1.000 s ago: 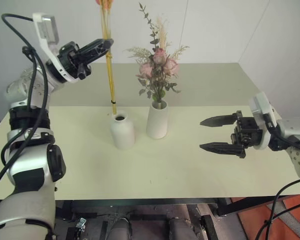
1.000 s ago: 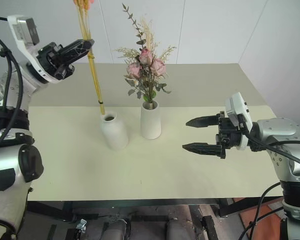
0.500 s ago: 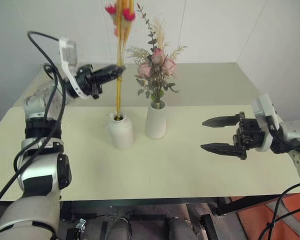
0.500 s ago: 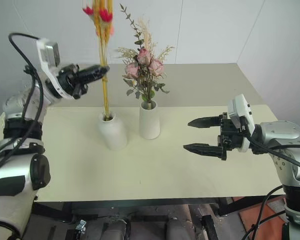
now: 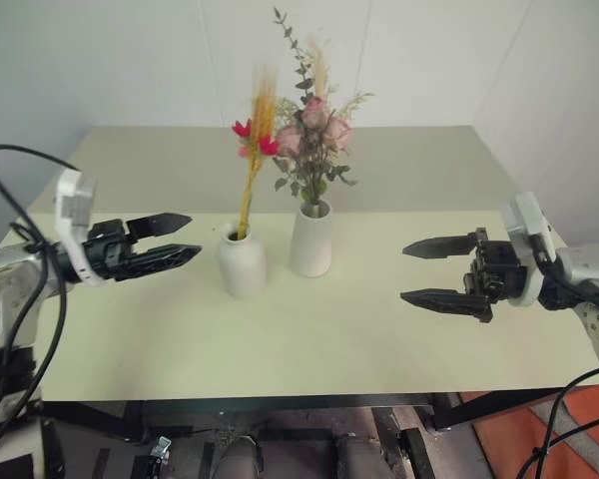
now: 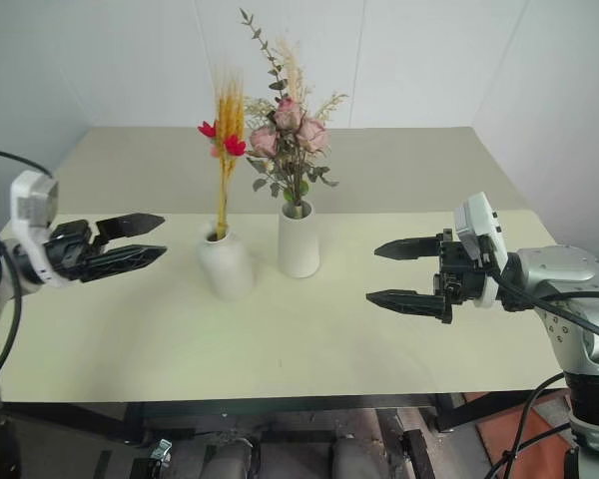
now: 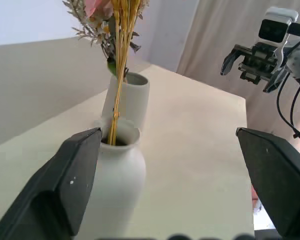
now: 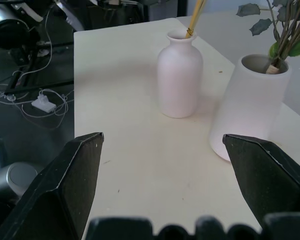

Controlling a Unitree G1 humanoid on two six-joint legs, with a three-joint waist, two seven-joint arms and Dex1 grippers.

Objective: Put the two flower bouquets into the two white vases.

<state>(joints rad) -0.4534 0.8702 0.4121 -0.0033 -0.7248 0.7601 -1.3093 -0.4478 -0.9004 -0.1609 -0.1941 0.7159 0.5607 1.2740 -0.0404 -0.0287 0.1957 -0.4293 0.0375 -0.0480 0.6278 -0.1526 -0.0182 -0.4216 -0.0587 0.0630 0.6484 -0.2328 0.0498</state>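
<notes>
The thin bundle of yellow stalks with red flowers (image 5: 252,150) stands in the short narrow-necked white vase (image 5: 243,261) at the table's middle. Right beside it, the bushy bunch of pink roses, leaves and grasses (image 5: 313,130) stands in the taller tapered white vase (image 5: 312,239). My left gripper (image 5: 176,238) is open and empty, well above the table to the left of the short vase, apart from it. To the right of both vases my right gripper (image 5: 413,271) hangs open and empty. In the left wrist view the short vase (image 7: 117,172) shows between the fingers.
Both vases stand on a pale cream table (image 5: 309,339) set against white walls. Its front edge runs below both grippers. Cables and dark gear (image 8: 35,95) lie on the floor past the table's far-left edge in the right wrist view.
My left gripper has opened and let go of the yellow stalks, which slid down into the short vase. The left arm dropped and pulled back to the left. The right gripper stayed still.
</notes>
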